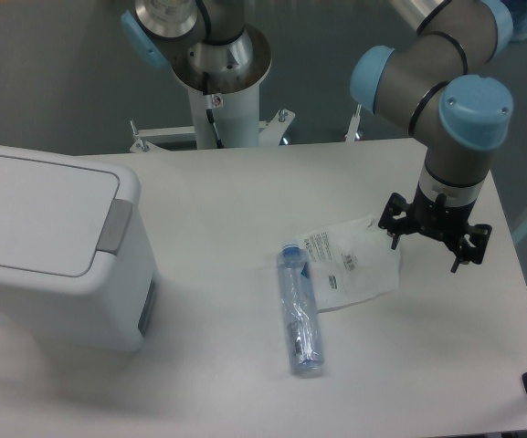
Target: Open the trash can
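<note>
The trash can (57,251) is a large white boxy bin at the table's left edge. Its flat lid (35,212) lies closed, with a grey push tab (114,226) along the lid's right side. My gripper (425,257) hangs over the right part of the table, far from the trash can, just right of a clear plastic bag. Its two dark fingers (395,243) point down and stand apart, open, with nothing between them.
A clear plastic bottle (299,310) lies on its side mid-table. A crumpled clear bag with a label (353,265) rests beside it, under the gripper's left side. The arm's white pedestal (216,100) stands behind the table's far edge.
</note>
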Controlling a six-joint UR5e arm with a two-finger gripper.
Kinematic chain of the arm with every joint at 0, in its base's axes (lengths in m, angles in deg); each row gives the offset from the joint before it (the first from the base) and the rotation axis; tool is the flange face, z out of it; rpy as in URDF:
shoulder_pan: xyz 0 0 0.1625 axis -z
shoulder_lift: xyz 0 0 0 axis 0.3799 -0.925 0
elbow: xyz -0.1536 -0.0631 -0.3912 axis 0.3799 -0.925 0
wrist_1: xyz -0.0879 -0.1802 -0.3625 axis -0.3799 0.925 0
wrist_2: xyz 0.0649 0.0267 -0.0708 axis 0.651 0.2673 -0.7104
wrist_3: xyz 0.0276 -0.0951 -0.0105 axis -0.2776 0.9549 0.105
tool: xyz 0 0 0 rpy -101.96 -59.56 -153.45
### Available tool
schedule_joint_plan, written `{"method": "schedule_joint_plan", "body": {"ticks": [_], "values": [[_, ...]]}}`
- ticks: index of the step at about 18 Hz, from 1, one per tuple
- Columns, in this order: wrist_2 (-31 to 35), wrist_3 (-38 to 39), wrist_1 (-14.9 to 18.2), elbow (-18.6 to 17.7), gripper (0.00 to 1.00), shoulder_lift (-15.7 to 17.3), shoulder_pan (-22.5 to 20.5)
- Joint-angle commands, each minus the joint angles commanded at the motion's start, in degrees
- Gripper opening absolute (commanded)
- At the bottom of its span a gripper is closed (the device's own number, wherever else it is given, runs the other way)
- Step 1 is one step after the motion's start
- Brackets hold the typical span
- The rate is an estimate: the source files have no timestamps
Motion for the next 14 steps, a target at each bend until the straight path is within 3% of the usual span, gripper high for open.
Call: {"method": "schedule_joint_plan", "body": {"ticks": [2, 5, 11, 14], "values": [[0.1, 1.7, 0.1, -0.5, 1.00, 0.4, 0.2], [-0.7, 10.3, 0.1, -1.9, 1.00, 1.8, 0.8], [-4.5, 22.0, 0.2, -1.4, 1.00, 2.4, 6.8], [-8.3, 28.4, 0.2, -1.3, 1.00, 4.1, 10.2]]}}
